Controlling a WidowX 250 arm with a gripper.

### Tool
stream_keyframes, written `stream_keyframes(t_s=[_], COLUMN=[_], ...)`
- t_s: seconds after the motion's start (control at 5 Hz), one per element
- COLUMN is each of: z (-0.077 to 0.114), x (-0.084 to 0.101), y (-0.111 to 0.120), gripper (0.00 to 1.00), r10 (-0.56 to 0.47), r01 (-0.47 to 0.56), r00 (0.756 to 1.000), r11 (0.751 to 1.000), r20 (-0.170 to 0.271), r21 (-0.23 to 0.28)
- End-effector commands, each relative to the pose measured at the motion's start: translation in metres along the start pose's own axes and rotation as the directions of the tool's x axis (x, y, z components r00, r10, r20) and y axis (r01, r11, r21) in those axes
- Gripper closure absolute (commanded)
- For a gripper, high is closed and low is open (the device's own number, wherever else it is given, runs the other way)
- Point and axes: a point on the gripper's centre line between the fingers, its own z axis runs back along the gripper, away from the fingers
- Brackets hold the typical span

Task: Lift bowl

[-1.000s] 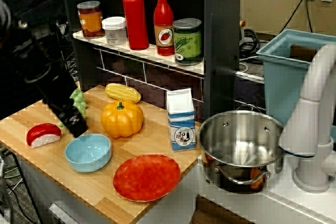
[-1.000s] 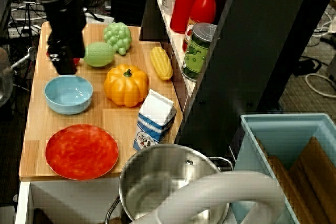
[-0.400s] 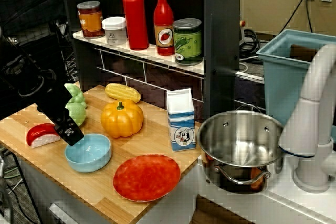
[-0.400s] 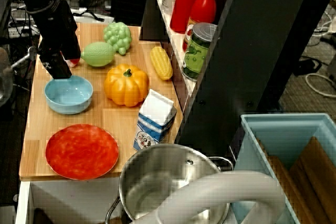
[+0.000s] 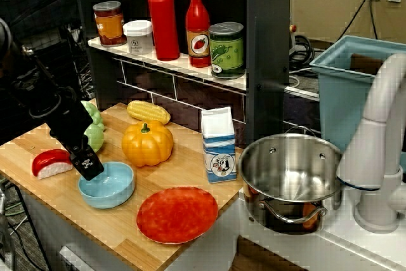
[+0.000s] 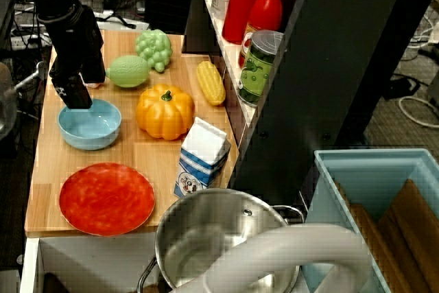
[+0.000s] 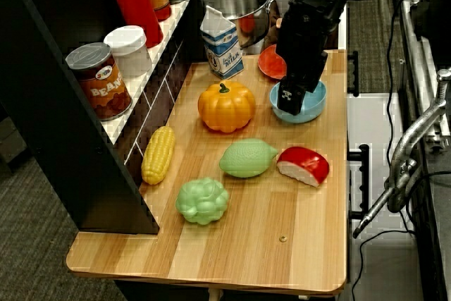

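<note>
The small light-blue bowl [image 5: 109,186] sits on the wooden counter near its front edge, left of the orange pumpkin [image 5: 147,143]. It also shows in the side view [image 6: 89,124] and the far view [image 7: 311,107]. My black gripper [image 5: 89,168] points down at the bowl's left rim, its tip at or just inside the rim [image 6: 74,97] [image 7: 289,99]. The fingers blend into one dark shape, so their spacing does not show. The bowl rests on the counter.
A flat red-orange plate [image 5: 177,214] lies right of the bowl. A milk carton [image 5: 219,144] and a steel pot [image 5: 288,176] stand further right. A red-and-white toy [image 5: 52,162], a green lime [image 7: 246,158], grapes [image 7: 202,200] and corn [image 5: 148,112] lie around.
My gripper came down slightly onto the bowl's left rim. The bowl has not moved.
</note>
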Motion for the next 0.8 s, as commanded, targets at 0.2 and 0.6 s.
stream_keyframes(t_s=[0.2,0.6], z=[-0.0189,-0.0263], x=[-0.0038,-0.0104], y=[0.0092,0.0092], gripper=[0.00,1.00], r10=[0.039,-0.022], r01=[-0.040,0.025], r00=[0.999,0.999], r11=[0.991,0.993], r20=[0.013,-0.030], r21=[0.126,0.117])
